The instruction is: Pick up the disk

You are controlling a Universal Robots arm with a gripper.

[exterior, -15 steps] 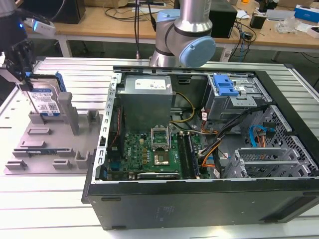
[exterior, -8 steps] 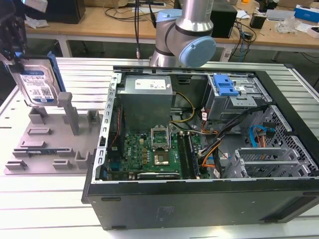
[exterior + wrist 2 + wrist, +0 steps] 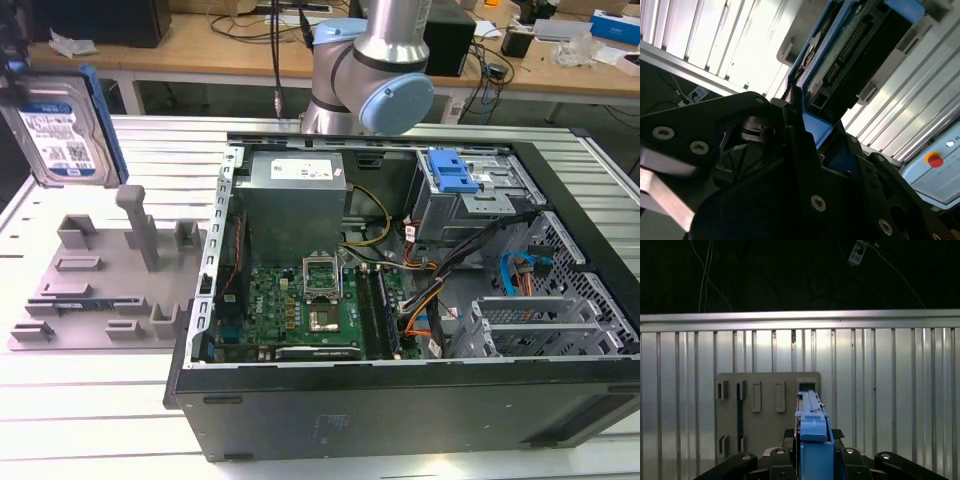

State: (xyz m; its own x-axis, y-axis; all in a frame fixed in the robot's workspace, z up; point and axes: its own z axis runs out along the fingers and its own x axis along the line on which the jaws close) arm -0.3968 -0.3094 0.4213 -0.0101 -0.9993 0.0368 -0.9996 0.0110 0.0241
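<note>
Disk (image 3: 62,125) in end effector (image 3: 812,450)

Premises: a robotics or electronics workshop-laboratory. Work surface is a ribbed aluminium table (image 3: 80,420). On it lies an opened desktop computer case (image 3: 420,330) with motherboard (image 3: 300,305), power supply (image 3: 295,195) and loose cabling exposed. Beside the case, on the exterior view's left, sits a grey plastic fixture tray (image 3: 100,290) with upright posts. An industrial robot arm (image 3: 375,60) stands behind the case. Wooden benches (image 3: 200,50) beyond it carry cables and boxed equipment.
</note>
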